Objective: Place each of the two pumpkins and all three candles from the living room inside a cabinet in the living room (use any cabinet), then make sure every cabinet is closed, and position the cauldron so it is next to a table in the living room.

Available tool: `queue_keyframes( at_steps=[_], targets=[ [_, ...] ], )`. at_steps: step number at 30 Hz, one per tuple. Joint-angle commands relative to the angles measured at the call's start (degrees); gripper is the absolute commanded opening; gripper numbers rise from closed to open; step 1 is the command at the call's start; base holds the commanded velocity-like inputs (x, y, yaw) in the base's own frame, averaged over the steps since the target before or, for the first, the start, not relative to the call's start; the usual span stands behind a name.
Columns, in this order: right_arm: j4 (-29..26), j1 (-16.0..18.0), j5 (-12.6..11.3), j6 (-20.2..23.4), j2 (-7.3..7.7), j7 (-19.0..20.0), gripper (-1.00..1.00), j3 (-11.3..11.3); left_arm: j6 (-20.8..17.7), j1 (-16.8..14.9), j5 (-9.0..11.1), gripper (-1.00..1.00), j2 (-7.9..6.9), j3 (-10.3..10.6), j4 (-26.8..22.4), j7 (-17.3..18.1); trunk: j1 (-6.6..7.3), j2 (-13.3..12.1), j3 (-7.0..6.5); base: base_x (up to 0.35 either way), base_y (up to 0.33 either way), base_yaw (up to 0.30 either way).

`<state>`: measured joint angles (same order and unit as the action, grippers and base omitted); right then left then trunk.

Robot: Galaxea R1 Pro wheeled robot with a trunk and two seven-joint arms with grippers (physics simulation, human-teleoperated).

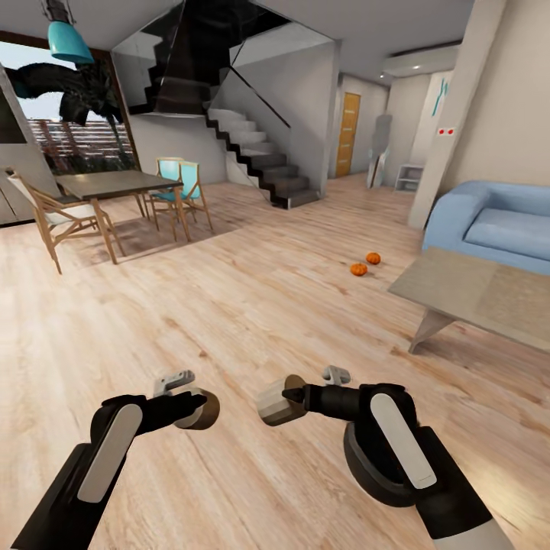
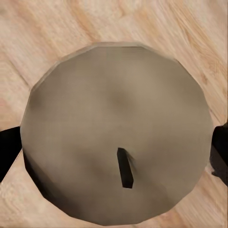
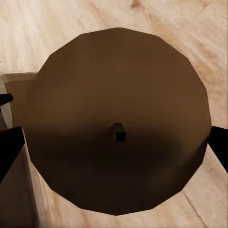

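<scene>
- Broadly, a pale wooden floor (image 1: 252, 305) runs across the whole room, and both arms reach out low over it.
- At the back a dark staircase (image 1: 260, 160) goes up, and an orange door (image 1: 349, 134) stands further back on the right of it.
- On the right side is a light blue sofa (image 1: 500, 221), and just in front of it a low grey-beige coffee table (image 1: 473, 290).
- On the left is a dining table (image 1: 114, 187) with wooden chairs; two of the chairs (image 1: 179, 191) have turquoise seats.
- Above it, at the upper left, hangs a turquoise lamp (image 1: 69, 42).
- The two pumpkins (image 1: 365, 264) lie on the floor close to each other, near the corner of the coffee table and well apart from the arms.
- The left end effector (image 1: 195, 409) is clamped on a candle (image 2: 118, 128); in the left wrist view its dark fingers press on both sides, and the wick shows on its flat end.
- The right end effector (image 1: 286, 399) is clamped on another candle (image 3: 118, 133), which looks darker, in shadow, with a short wick in the middle.
</scene>
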<state>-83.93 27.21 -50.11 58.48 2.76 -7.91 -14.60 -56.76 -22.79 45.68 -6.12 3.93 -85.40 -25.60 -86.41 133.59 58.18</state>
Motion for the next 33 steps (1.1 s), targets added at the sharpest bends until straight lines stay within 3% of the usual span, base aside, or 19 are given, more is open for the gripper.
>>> queue_keyframes(
  at_steps=[1,10,21,33],
  targets=[
    [-0.1,0.0,-1.0,0.1,0.05,-0.6,-1.00,-0.1,0.0,-0.1,0.7,-1.00,-0.03,0.1,0.0,-0.6,0.01,0.0,0.05,0.055,0.021,0.292],
    [-0.1,0.0,-1.1,0.0,0.10,-0.6,-1.00,-0.1,0.0,-0.1,0.8,-1.00,-0.09,0.1,0.0,-0.6,0.01,0.0,0.05,0.225,0.151,0.280],
    [-0.1,0.0,-1.0,0.0,-0.03,-0.6,-1.00,-0.1,0.0,0.5,0.7,-1.00,-0.04,0.0,0.0,-0.6,0.01,0.0,0.05,0.259,0.190,0.048],
    [0.0,0.0,-0.9,0.0,-0.04,-0.6,-1.00,-0.3,0.0,0.6,0.8,-1.00,-0.04,0.0,0.0,-0.6,0.01,0.0,0.05,0.307,0.066,0.278]
  ],
)
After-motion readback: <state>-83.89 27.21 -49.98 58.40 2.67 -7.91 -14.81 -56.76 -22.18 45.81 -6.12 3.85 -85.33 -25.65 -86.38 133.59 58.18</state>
